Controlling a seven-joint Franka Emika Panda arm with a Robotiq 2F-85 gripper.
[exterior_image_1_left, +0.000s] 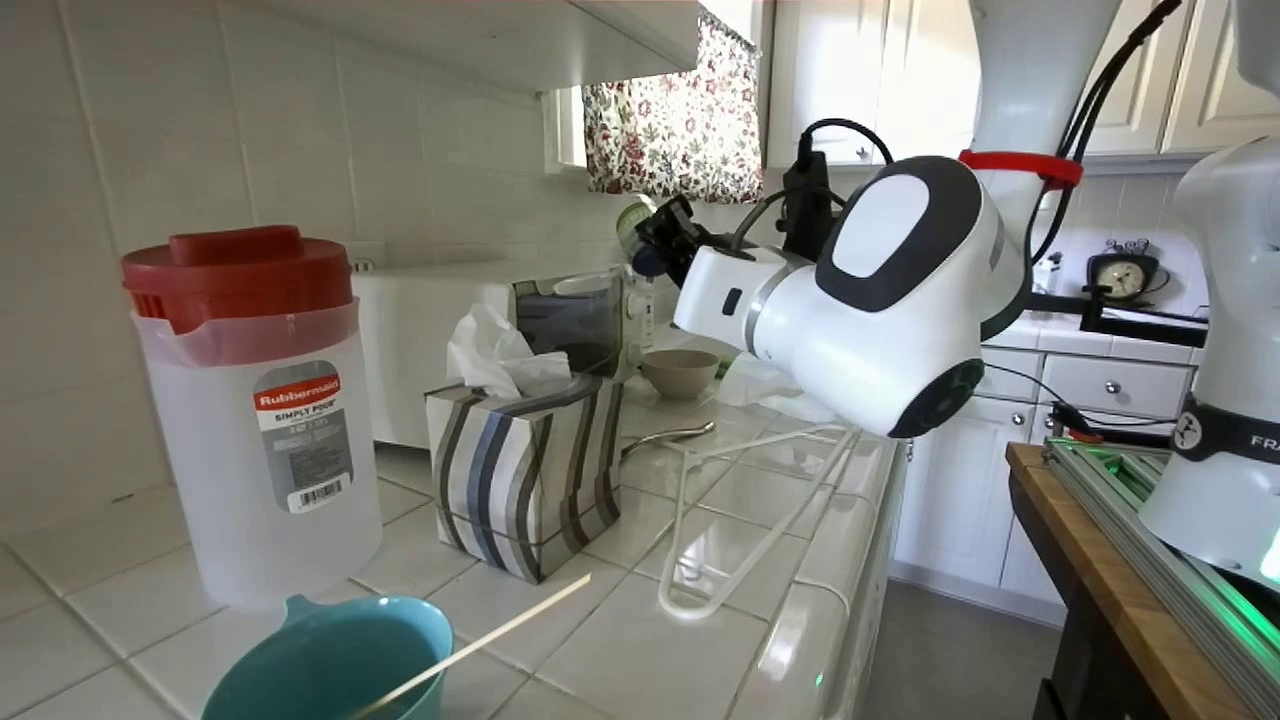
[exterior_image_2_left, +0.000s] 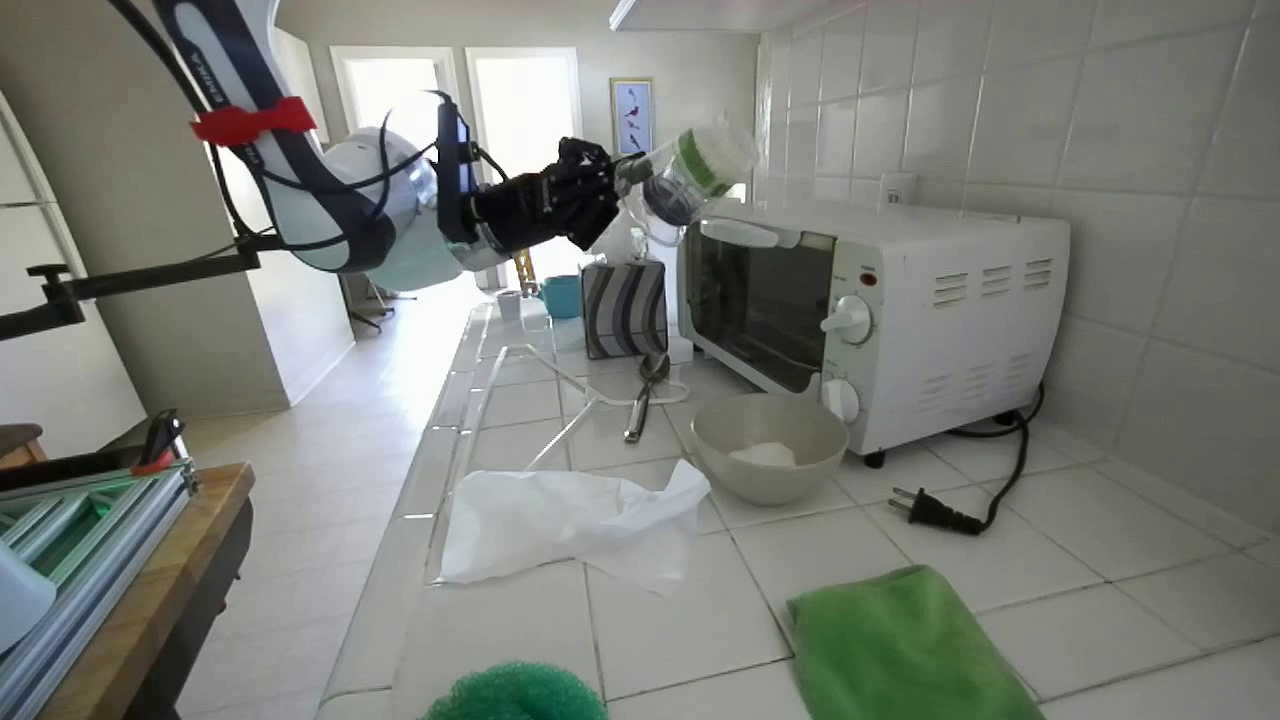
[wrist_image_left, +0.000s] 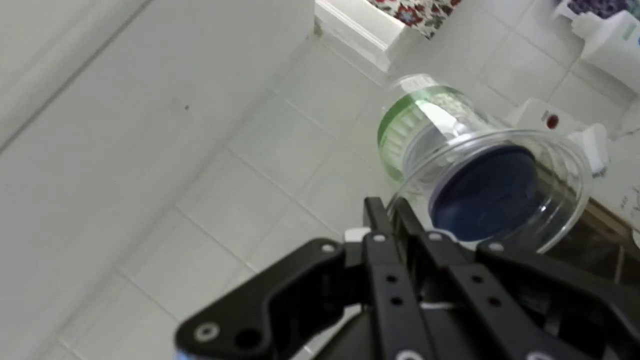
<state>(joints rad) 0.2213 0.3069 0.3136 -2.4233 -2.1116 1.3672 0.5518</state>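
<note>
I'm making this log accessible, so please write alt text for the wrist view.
A black gripper pinches the rim of a clear container, with a dark blue disc showing inside. Behind are pale wall tiles, with floral fabric along the top edge.

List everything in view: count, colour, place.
Container: 1, clear, in gripper
Oven: 1, white, near wall
Plug: 1, black, beside oven
Bowl: 1, beige, beside oven
Sheet: 1, white, beside bowl
Hanger: 1, white, on counter
Spoon: 1, silver, near hanger
Pitcher: 1, translucent, near wall
Tissue box: 1, grey-striped, beside pitcher
Second bowl: 1, turquoise, near pitcher
Stick: 1, pale, in second bowl
Cloth: 1, green, on counter
Scrubber: 1, green, near cloth
Arm: 1, white, over counter
Gripper: 1, black, pinching container
</note>
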